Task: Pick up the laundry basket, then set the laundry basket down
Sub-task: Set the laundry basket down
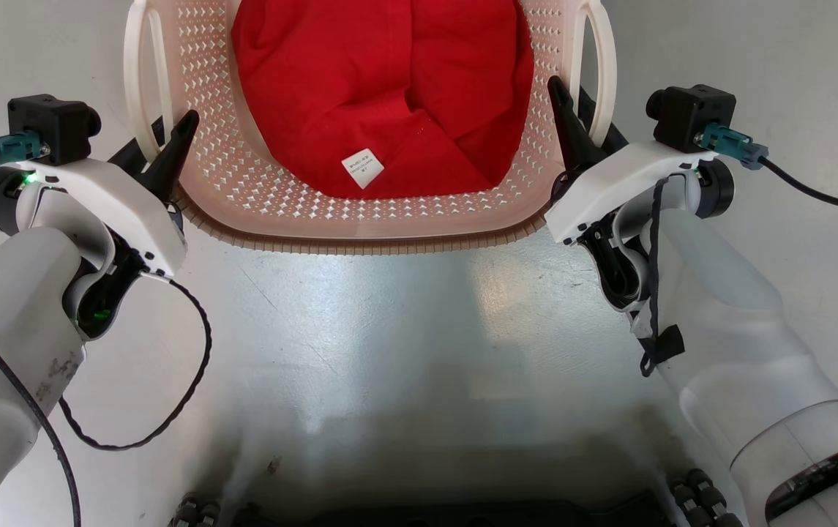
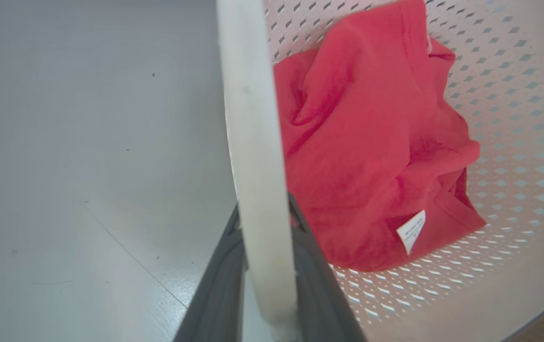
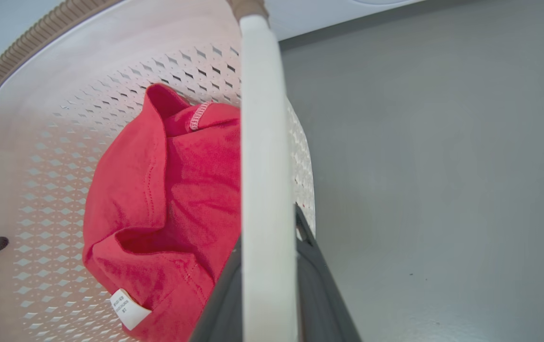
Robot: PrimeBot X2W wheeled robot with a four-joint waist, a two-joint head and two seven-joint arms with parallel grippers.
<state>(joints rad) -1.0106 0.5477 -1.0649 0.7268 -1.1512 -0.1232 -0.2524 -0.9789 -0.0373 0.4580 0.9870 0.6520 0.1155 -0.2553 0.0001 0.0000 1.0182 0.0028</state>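
The laundry basket (image 1: 360,238) is being gripped between both arms, just before the robot.
The left gripper (image 1: 170,135) and right gripper (image 1: 572,110) are each clamping narrowly on a white handle (image 1: 142,88) — moving both together, level, is looking wisest.

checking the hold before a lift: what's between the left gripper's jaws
The left wrist view shows a white side handle of the laundry basket running between the left gripper jaws, one dark jaw on each side.
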